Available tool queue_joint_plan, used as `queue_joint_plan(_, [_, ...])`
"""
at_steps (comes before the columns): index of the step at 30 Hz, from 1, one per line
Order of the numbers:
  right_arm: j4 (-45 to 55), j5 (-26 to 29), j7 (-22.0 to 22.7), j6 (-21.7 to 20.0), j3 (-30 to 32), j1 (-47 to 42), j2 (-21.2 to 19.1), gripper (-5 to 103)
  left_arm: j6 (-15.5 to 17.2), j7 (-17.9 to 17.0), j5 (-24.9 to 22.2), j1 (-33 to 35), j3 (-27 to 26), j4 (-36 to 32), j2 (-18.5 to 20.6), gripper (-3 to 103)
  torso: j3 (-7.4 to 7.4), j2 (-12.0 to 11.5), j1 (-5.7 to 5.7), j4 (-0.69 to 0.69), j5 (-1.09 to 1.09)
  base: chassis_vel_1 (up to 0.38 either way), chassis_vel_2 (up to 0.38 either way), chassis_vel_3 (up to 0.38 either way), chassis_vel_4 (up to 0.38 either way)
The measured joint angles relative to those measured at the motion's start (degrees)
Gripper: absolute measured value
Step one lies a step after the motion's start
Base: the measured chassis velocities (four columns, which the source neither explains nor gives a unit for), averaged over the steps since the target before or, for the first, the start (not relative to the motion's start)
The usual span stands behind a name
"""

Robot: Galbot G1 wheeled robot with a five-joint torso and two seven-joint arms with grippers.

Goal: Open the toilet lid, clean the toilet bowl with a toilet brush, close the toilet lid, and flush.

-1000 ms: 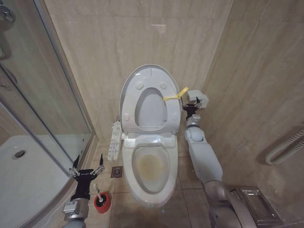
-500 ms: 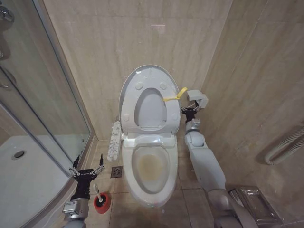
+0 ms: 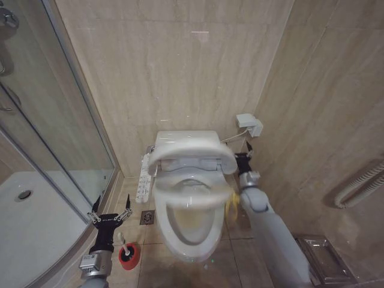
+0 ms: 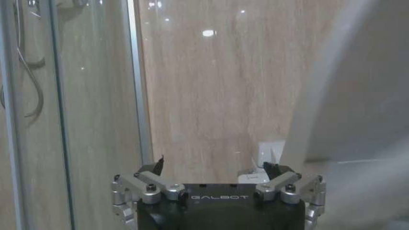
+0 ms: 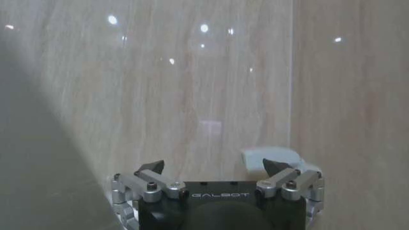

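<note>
The toilet lid (image 3: 187, 148) hangs blurred, tilted halfway down over the toilet bowl (image 3: 191, 237). The white seat ring (image 3: 193, 201) is blurred below it, with a yellow tag (image 3: 231, 203) at its right edge. My right gripper (image 3: 243, 158) is just right of the lid's hinge side, open and empty (image 5: 214, 168). My left gripper (image 3: 110, 211) is open low on the left (image 4: 214, 167), right above the toilet brush (image 3: 122, 239), which stands in its red cup (image 3: 129, 255) on the floor.
A long white control panel (image 3: 144, 177) runs along the toilet's left side. A glass shower screen (image 3: 54, 138) closes off the left. A floor drain (image 3: 147, 216) lies beside the bowl. A white wall box (image 3: 249, 125) and a hose (image 3: 360, 186) are on the right.
The lid and seat have swung from upright against the wall down toward the bowl. My right arm has dropped lower and nearer beside them. The left arm has not moved.
</note>
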Motion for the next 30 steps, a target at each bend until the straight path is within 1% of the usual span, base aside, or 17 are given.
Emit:
queue_joint_plan(2, [2.59,0.35,-0.07,-0.17,0.8,-4.02,-0.54,100,0.0,0.0,0.0,0.01,0.0,0.0,0.0,100,0.01,0.0,0.0,0.01,0.01,0.0,0.0,0.0,0.0])
queue_joint_plan(3, [2.59,0.35,-0.07,-0.17,0.8,-4.02,-0.54,100,0.0,0.0,0.0,0.01,0.0,0.0,0.0,100,0.01,0.0,0.0,0.01,0.01,0.0,0.0,0.0,0.0])
queue_joint_plan(7, [7.14,0.41,-0.19,-0.16,3.08,-10.89,-0.38,100,0.0,0.0,0.0,0.02,0.0,0.0,0.0,100,0.01,0.0,0.0,0.02,0.02,0.0,0.0,0.0,0.0])
queue_joint_plan(8, [7.14,0.41,-0.19,-0.16,3.08,-10.89,-0.38,100,0.0,0.0,0.0,0.02,0.0,0.0,0.0,100,0.01,0.0,0.0,0.02,0.02,0.0,0.0,0.0,0.0])
queue_joint_plan(11, [10.67,0.63,0.27,-0.2,4.85,-15.32,-0.43,100,0.0,0.0,0.0,0.02,0.0,0.0,0.0,100,0.0,0.0,0.0,0.03,0.01,0.0,0.0,0.0,0.0])
queue_joint_plan(12, [10.67,0.63,0.27,-0.2,4.85,-15.32,-0.43,100,0.0,0.0,0.0,0.02,0.0,0.0,0.0,100,0.0,0.0,0.0,0.03,0.01,0.0,0.0,0.0,0.0])
queue_joint_plan(15, [14.4,2.4,0.2,-0.75,5.49,-19.53,-1.19,100,0.0,0.0,0.0,0.01,0.0,0.0,0.0,100,0.0,0.0,0.0,0.01,0.0,0.0,0.0,0.0,0.0])
queue_joint_plan(17, [15.05,2.92,-0.01,-0.94,5.64,-20.36,-1.31,100,0.0,0.0,0.0,0.02,0.0,0.0,0.0,100,0.0,0.0,0.0,0.01,0.0,0.0,0.0,0.0,0.0])
queue_joint_plan(23, [19.36,5.73,-2.77,-0.85,6.52,-25.48,-2.52,100,0.0,0.0,0.0,0.0,0.0,0.0,0.0,100,0.01,0.0,0.0,0.01,0.0,0.0,0.0,0.0,0.0])
queue_joint_plan(26, [20.1,5.61,-3.08,-0.44,6.81,-26.06,-2.54,100,0.0,0.0,0.0,0.02,0.0,0.0,0.0,100,0.01,0.0,-0.01,0.01,0.0,0.0,0.0,0.0,0.0])
queue_joint_plan(28, [20.45,3.42,-3.32,-0.04,7.11,-26.6,-2.29,100,0.0,0.0,0.0,0.02,0.0,0.0,0.0,100,0.01,0.0,0.0,0.02,-0.01,0.0,0.0,0.0,0.0])
queue_joint_plan(30, [20.55,3.14,-3.32,0.01,7.11,-26.75,-2.09,100,0.0,0.0,0.0,0.02,0.0,0.0,0.0,100,0.01,0.0,0.0,0.01,0.0,0.0,0.0,0.0,0.0])
